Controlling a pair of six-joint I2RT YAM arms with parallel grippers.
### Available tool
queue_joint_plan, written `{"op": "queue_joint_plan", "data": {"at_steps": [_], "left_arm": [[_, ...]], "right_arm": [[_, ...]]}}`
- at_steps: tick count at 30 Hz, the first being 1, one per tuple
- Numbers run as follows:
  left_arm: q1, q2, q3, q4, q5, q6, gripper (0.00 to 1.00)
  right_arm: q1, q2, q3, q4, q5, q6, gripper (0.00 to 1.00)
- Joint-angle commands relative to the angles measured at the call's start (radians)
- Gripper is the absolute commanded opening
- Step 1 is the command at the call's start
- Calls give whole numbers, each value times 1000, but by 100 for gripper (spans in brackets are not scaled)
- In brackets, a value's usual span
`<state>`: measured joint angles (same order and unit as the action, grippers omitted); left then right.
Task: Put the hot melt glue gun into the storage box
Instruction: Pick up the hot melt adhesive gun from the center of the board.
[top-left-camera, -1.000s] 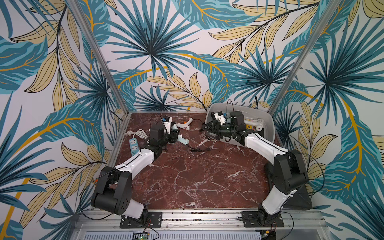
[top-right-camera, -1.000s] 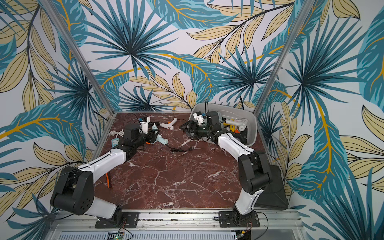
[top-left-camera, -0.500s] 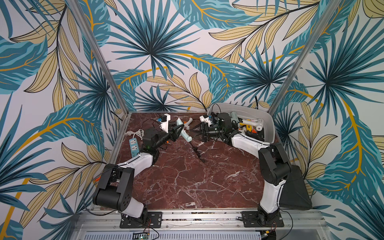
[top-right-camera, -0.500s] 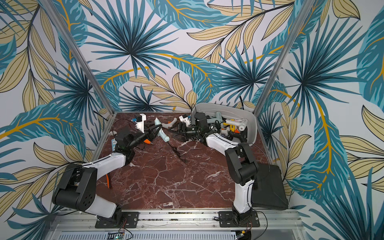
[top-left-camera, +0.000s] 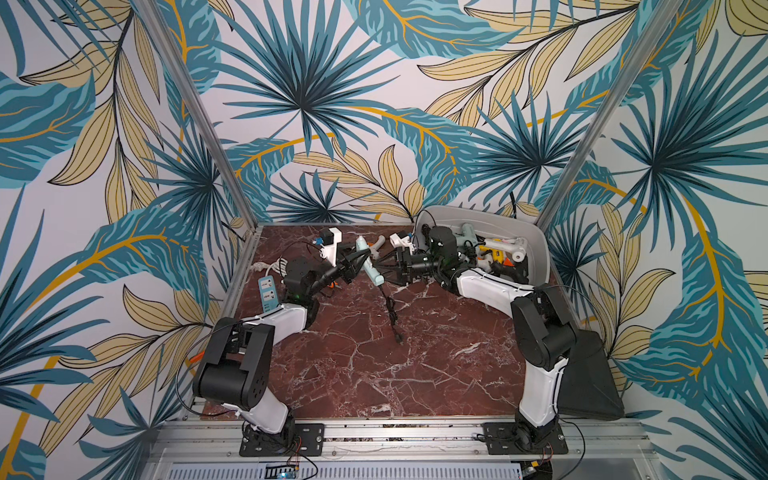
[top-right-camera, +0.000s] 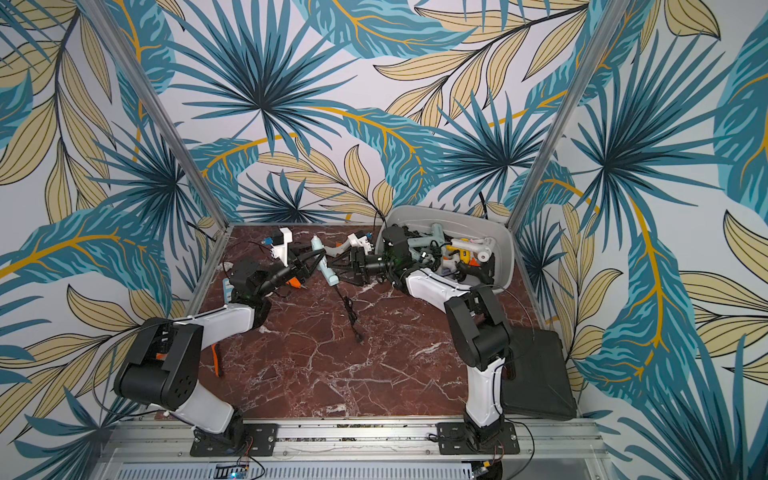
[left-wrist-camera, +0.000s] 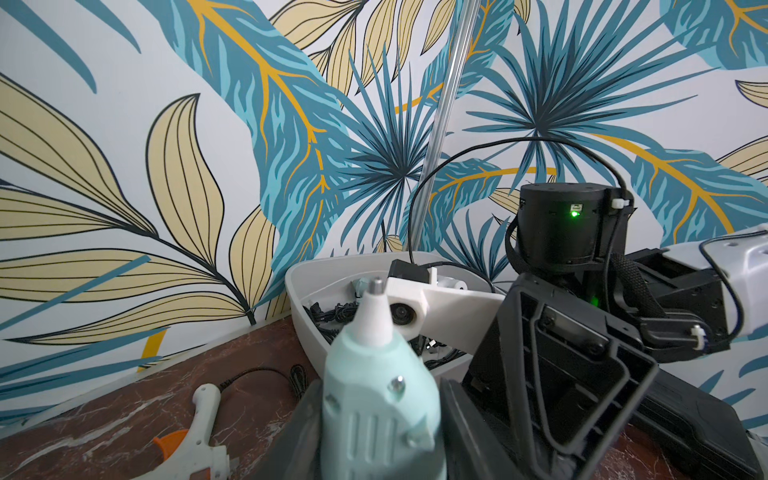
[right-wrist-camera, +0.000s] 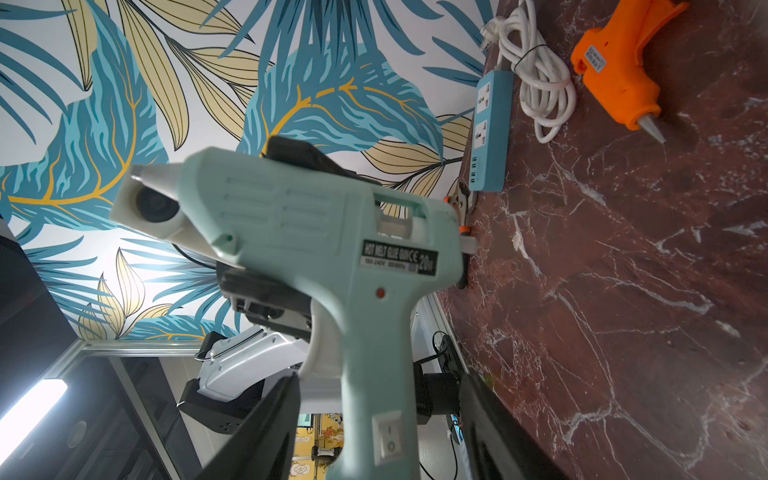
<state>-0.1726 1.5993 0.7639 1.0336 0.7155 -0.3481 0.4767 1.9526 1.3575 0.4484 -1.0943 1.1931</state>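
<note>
My left gripper (top-left-camera: 353, 266) (left-wrist-camera: 378, 415) is shut on the barrel of a mint-green hot melt glue gun (top-left-camera: 369, 266) (top-right-camera: 325, 266) (left-wrist-camera: 374, 399), held above the table at the back. Its black cord (top-left-camera: 390, 307) hangs down to the marble. From the other side my right gripper (top-left-camera: 380, 272) (right-wrist-camera: 376, 424) straddles the gun's handle (right-wrist-camera: 374, 374). Its jaws are open, with a gap to the handle on each side. The storage box (top-left-camera: 536, 237) (top-right-camera: 505, 241) (left-wrist-camera: 303, 307), a light grey tub, stands at the back right behind the right arm.
Several glue guns and cords lie in the tub. On the table lie a white glue gun (top-left-camera: 376, 245) (left-wrist-camera: 199, 432) and an orange one (right-wrist-camera: 619, 79). A blue power strip (top-left-camera: 268, 293) (right-wrist-camera: 490, 129) is at the left edge, a black case (top-left-camera: 590, 374) at the right.
The left arm raised the mint gun and carried it toward the middle. The right arm swung out from the tub to meet it, and its jaws have narrowed around the handle.
</note>
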Motion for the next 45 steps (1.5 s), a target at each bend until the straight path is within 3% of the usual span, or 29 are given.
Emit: {"op": "queue_joint_plan", "data": {"at_steps": [1,5,12,17,33,39,42,44,45], "left_arm": [[13,14,35,73,9,-11,0],[21,30,38,95,10,-25,0],[28,50,40,159,65,-46,0],[28,69,50,198,129,-59,0],[38,104,114,166,140,-52,0],[48,111,114,208,181,-88,0],[48,111,112,202,199,-94,0],[48,108,108,199,203,-97,8],[48,101,104,194,203,-96,28]], "right_arm": [[16,-5,-13,34,-32,6,65],[16,-13,-29,48,-29,15,64],[16,-11,-36,83,-30,42,52],[19,0,-33,114,-32,66,51],[46,17,-20,121,-48,75,43],[46,14,-20,117,-45,63,32],[46,14,-11,105,-37,53,21],[46,11,-4,86,-27,39,15],[45,6,-1,74,-21,29,13]]}}
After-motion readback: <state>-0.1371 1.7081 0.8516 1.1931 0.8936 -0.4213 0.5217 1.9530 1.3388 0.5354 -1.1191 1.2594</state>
